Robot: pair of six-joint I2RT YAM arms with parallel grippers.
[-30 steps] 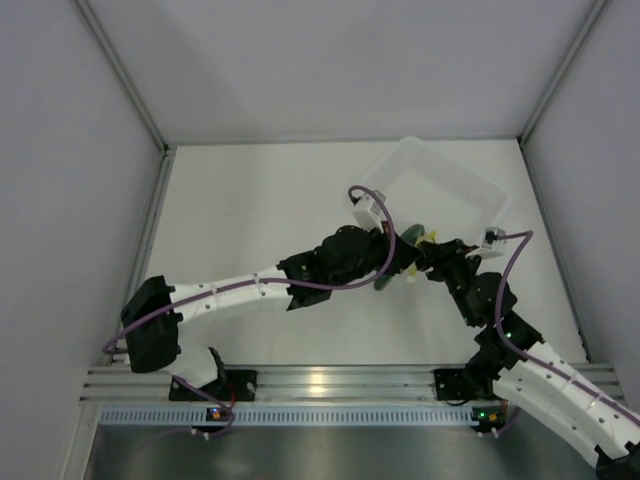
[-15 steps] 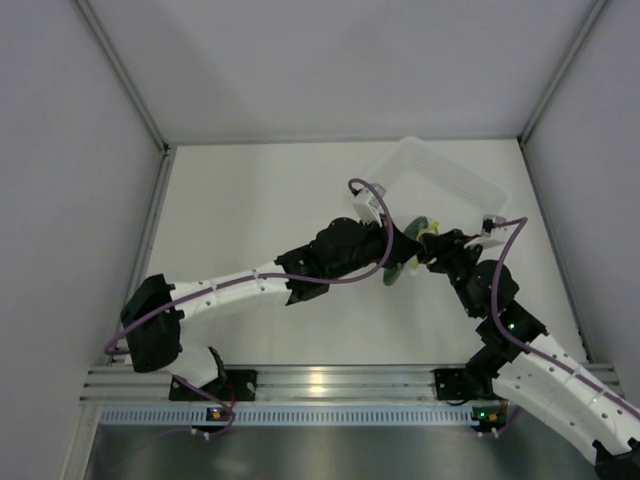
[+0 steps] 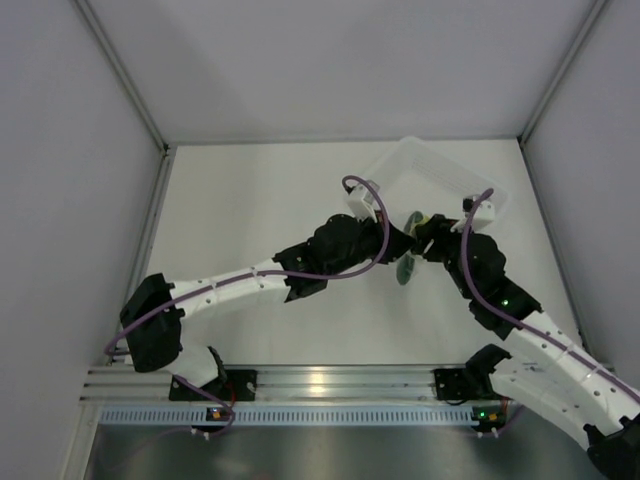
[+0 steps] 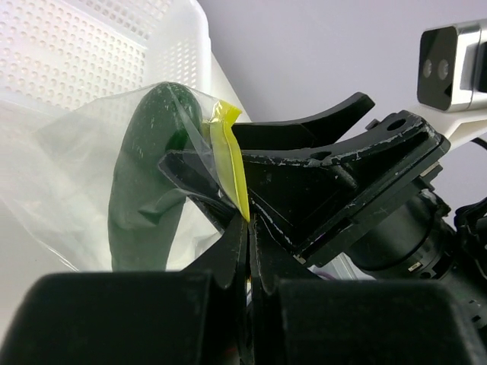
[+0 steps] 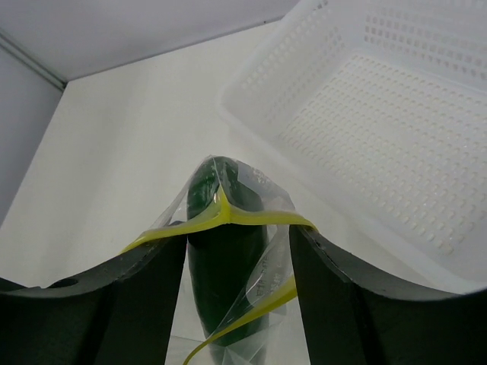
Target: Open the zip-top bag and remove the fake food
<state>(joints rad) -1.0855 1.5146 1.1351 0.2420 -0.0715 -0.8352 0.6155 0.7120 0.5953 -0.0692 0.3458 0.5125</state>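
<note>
The zip-top bag (image 3: 408, 268) hangs above the table between both grippers, in front of the bin. My left gripper (image 4: 247, 224) is shut on the bag's yellow-green zip strip (image 4: 228, 163). The fake food (image 4: 141, 205), a dark green cucumber, lies inside the clear plastic. My right gripper (image 5: 237, 243) is open, with a black finger (image 5: 122, 304) on each side of the bag's parted mouth. One zip strip (image 5: 259, 217) stretches across the fingertips, the other sags lower. The cucumber (image 5: 221, 266) shows through the opening. From above, the left gripper (image 3: 398, 240) and right gripper (image 3: 425, 235) nearly touch.
A white perforated bin (image 3: 450, 180) stands at the back right of the table, just behind the grippers; it also fills the right wrist view's upper right (image 5: 380, 114). Grey walls close in the table on three sides.
Both grippers and the bag have stayed roughly in place. The right gripper's jaws have spread wider, and its wrist has swung further over the bag.
</note>
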